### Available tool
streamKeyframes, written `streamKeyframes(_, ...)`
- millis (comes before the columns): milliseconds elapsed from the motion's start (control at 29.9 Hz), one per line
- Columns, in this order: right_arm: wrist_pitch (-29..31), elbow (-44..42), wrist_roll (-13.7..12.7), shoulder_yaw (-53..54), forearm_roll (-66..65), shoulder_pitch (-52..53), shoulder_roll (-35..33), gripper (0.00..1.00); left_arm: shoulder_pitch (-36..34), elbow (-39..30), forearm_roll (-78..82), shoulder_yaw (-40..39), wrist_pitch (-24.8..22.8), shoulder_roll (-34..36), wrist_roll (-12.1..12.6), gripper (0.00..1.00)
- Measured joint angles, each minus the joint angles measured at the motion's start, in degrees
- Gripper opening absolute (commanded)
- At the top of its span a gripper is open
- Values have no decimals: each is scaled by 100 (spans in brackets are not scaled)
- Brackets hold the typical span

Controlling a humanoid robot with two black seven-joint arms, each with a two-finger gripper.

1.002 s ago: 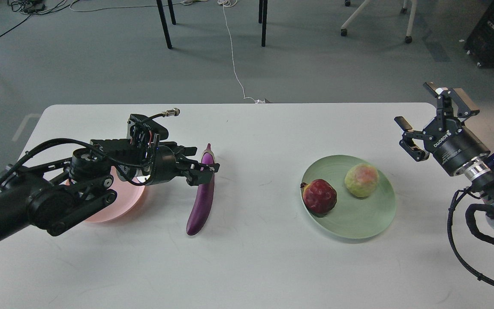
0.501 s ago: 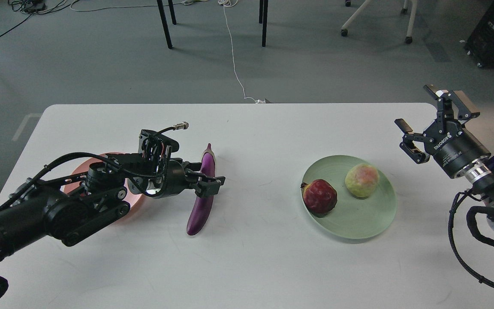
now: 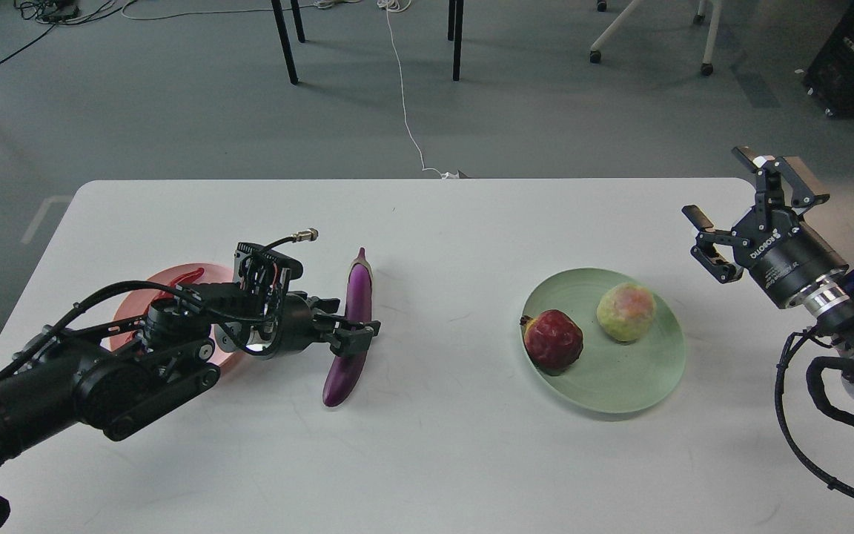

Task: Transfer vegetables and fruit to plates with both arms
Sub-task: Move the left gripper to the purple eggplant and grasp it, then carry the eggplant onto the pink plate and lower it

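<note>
The purple eggplant (image 3: 350,337) lies lengthwise on the white table, left of centre. My left gripper (image 3: 353,319) is open at the eggplant's middle, with one finger crossing over it and the other just left of it. The red chili (image 3: 184,275) lies on the pink plate (image 3: 130,311), which my left arm partly hides. The dark red fruit (image 3: 553,340) and the yellow-green fruit (image 3: 625,311) sit on the mint green plate (image 3: 620,400). My right gripper (image 3: 731,189) is open and empty, raised to the right of the green plate.
The white table (image 3: 434,460) has rounded far corners. Beyond it lie grey floor, table legs, chair casters and a white cable (image 3: 403,96). My right arm's cables (image 3: 798,415) hang at the table's right edge.
My left gripper has moved down along the eggplant toward its middle and the arm has sunk lower, uncovering the chili on the pink plate. The eggplant and the right arm have hardly moved.
</note>
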Motion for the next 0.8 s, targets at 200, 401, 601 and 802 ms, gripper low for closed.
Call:
streamKeyframes(200,0,0,0,0,0,-7,0,98,-1,-43,-54,-34,-122,26,142,8)
streamKeyframes(401,0,0,0,0,-4,-21,-4,98,-11,-317,-243,-54,-137,315,181,8)
streamKeyframes(601,0,0,0,0,-4,-29,-3,98,-53,-982,-381,-205,-121,1112,135,9)
streamKeyframes(802,0,8,0,9,-10,-33,14,98,-21,-1334,-397,-296,-118,2248,-185,11)
